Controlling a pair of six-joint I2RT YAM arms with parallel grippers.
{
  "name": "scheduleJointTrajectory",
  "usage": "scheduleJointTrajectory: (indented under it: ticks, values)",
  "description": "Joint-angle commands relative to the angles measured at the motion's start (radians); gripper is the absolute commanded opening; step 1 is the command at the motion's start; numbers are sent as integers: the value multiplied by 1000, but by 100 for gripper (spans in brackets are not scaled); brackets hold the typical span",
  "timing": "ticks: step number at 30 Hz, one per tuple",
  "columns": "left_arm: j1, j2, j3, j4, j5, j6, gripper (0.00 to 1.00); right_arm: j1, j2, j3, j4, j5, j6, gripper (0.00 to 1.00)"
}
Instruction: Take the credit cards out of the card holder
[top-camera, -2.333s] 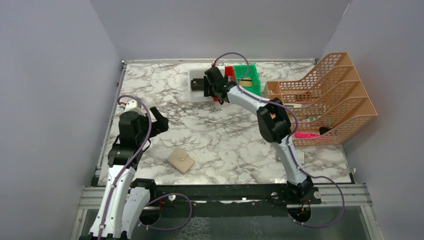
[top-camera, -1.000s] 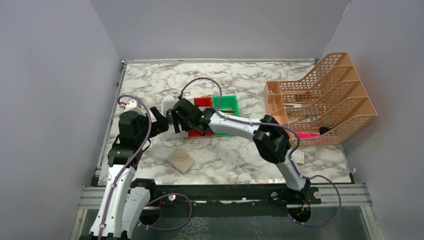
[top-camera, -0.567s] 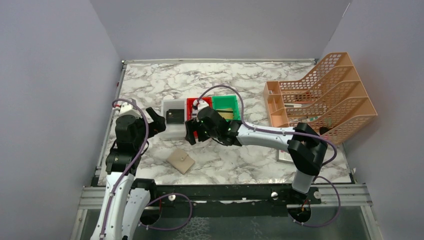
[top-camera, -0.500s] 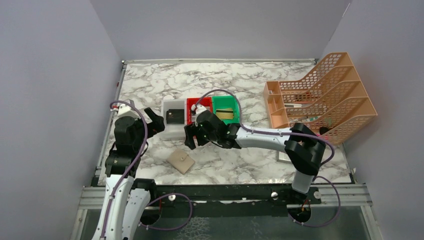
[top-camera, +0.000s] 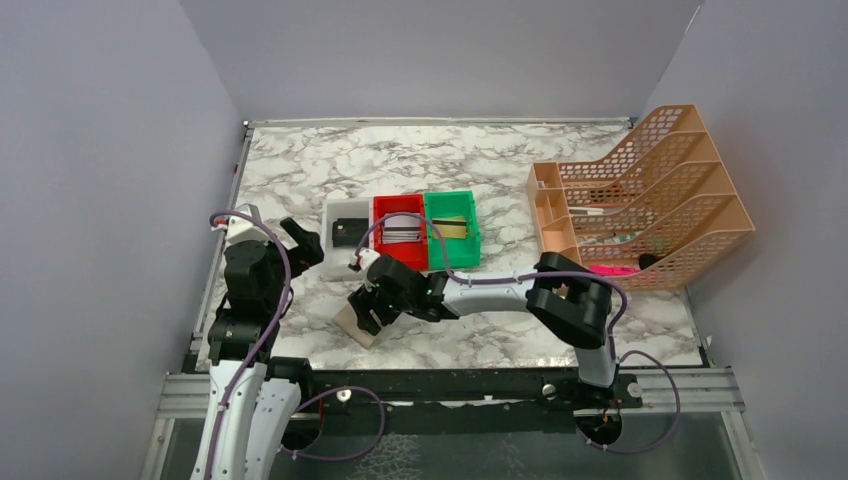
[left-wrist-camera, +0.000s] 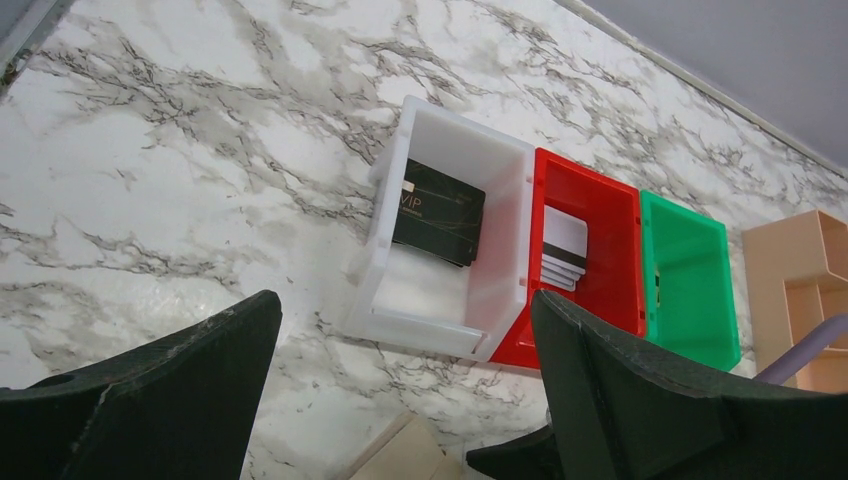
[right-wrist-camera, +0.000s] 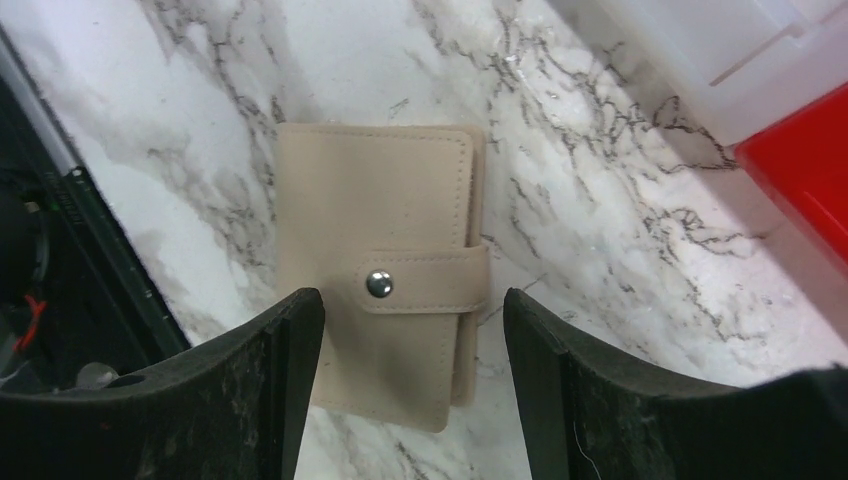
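The right tool (right-wrist-camera: 410, 320) is down at the card holder with its jaws apart and nothing gripped between them, so the coming move is a matter of closing the jaws rather than going down. In the wrist view the holder sits a little off centre under the gap. One of its side edges is hidden beneath one finger (right-wrist-camera: 285, 380), and the edge where the tab wraps round lies just inside the other. The holder's longer side runs across the line on which the jaws close, and the snap tab runs along that line. A squeeze would therefore seem to catch it from folded edge to opening edge. The holder lies flat on the desk (top-camera: 300, 170) near its front edge, tan, stitched round the border and snapped shut with a small metal stud. No credit cards stick out of it, and any inside are hidden. From above, a good part of the holder (top-camera: 352, 322) shows beneath the right tool (top-camera: 368, 305). The left tool (top-camera: 300, 240) is also wide open and empty, well apart, facing the white bin (left-wrist-camera: 505, 200).
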Motion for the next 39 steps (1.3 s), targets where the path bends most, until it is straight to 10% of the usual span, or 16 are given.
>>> scheduleJointTrajectory:
  ticks: [1, 8, 22, 28, 39]
  values:
    - [7, -8, -7, 13, -25, -9, 99, 2, 43, 29, 0, 93, -51, 70]
    - [7, -1, -6, 14, -17, -8, 99, 32, 93, 75, -15, 178, -76, 71]
    - [8, 20, -6, 18, 31, 1, 99, 34, -95, -192, -99, 392, 317, 31]
    - [7, 80, -3, 43, 161, 41, 99, 34, -308, -475, -141, 394, 578, 34]
    - [7, 143, 8, 49, 233, 72, 99, 35, -498, -506, -260, 422, 524, 46]
